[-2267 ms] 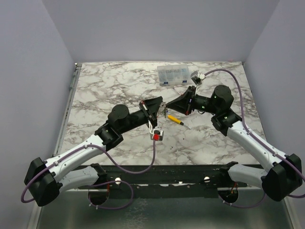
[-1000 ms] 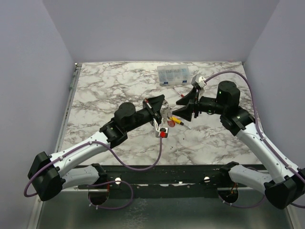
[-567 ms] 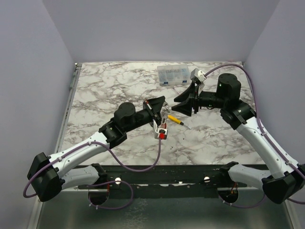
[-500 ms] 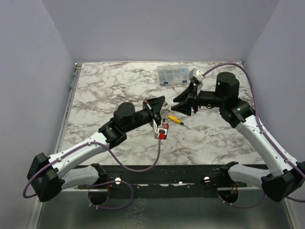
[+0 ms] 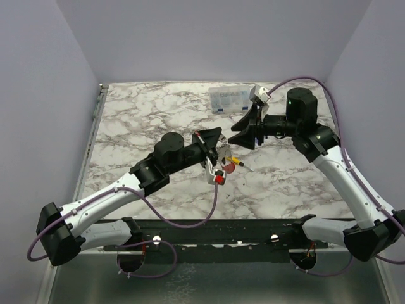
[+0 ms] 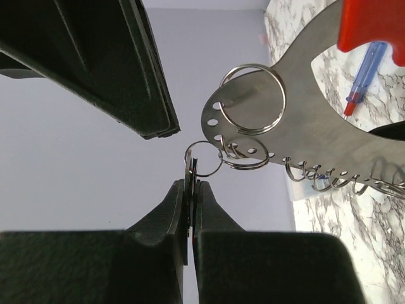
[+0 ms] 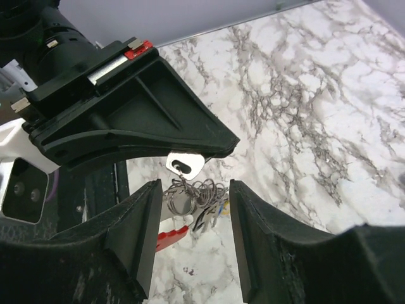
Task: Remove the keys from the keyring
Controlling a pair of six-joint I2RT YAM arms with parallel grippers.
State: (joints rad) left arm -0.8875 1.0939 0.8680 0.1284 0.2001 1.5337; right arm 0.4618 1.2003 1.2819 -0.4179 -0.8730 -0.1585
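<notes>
Left gripper [image 6: 190, 190]: clamped on one key [image 7: 185, 163], edge-on; keyring [image 6: 316, 139] hung just beyond its tips. Right gripper [image 7: 194, 187]: jaws apart, empty, aimed at the dangling rings [image 7: 199, 193]. Risk: bunch could swing, foiling closure, or slip the pinch.

the keyring [image 6: 304, 126] hangs in the air over the middle of the tabletop, clear of the marble. its silvery-grey part is a flat metal plate with a row of small holes along its curved edge, and a red band [image 6: 373, 25] joins one end. split rings [image 6: 243, 161] thread the holes, one large and several small. one small ring carries a thin silvery key [image 6: 188, 172], seen edge-on and pinched between the closed fingers of the left gripper [image 6: 190, 190]. the other rings [image 7: 205, 212] dangle in a tangle below.
</notes>
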